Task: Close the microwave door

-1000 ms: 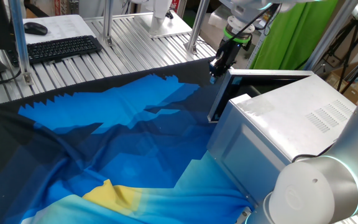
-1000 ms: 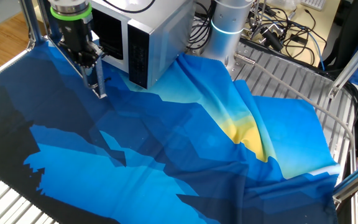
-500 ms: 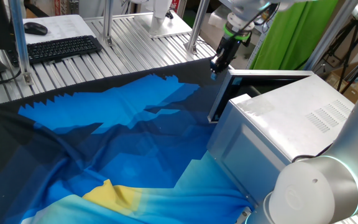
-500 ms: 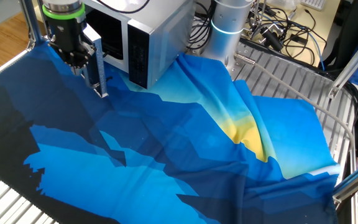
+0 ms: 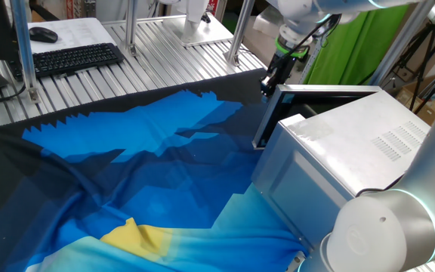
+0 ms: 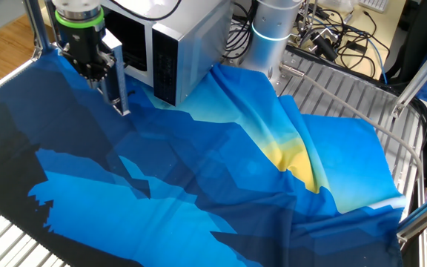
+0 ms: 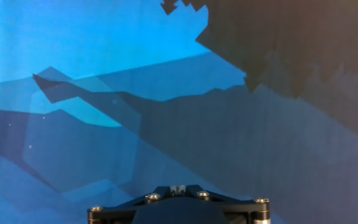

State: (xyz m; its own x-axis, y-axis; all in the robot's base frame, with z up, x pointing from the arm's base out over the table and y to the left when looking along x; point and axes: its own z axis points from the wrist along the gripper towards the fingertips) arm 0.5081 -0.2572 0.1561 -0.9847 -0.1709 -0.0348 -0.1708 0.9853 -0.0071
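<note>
The silver-grey microwave (image 5: 353, 132) stands at the right, also seen at the back in the other fixed view (image 6: 191, 37). Its door (image 5: 266, 121) stands wide open, swung out over the blue cloth, with its free edge towards the table's middle (image 6: 117, 85). My gripper (image 5: 267, 81) hangs at the top of the door's free edge, on its outer side (image 6: 87, 68). Its jaws look shut and hold nothing. The hand view shows only the gripper's base (image 7: 178, 188) above the cloth; the door is out of that view.
A blue and yellow cloth (image 5: 149, 166) covers the table. A keyboard (image 5: 74, 57) and mouse (image 5: 44, 34) lie at the far left. The robot's base (image 6: 269, 33) and cables (image 6: 339, 37) stand beside the microwave. Metal frame posts (image 5: 25, 53) rise at the table's edge.
My gripper has moved from in front of the door's free edge to its outer side and come down a little. The door stands at the same angle.
</note>
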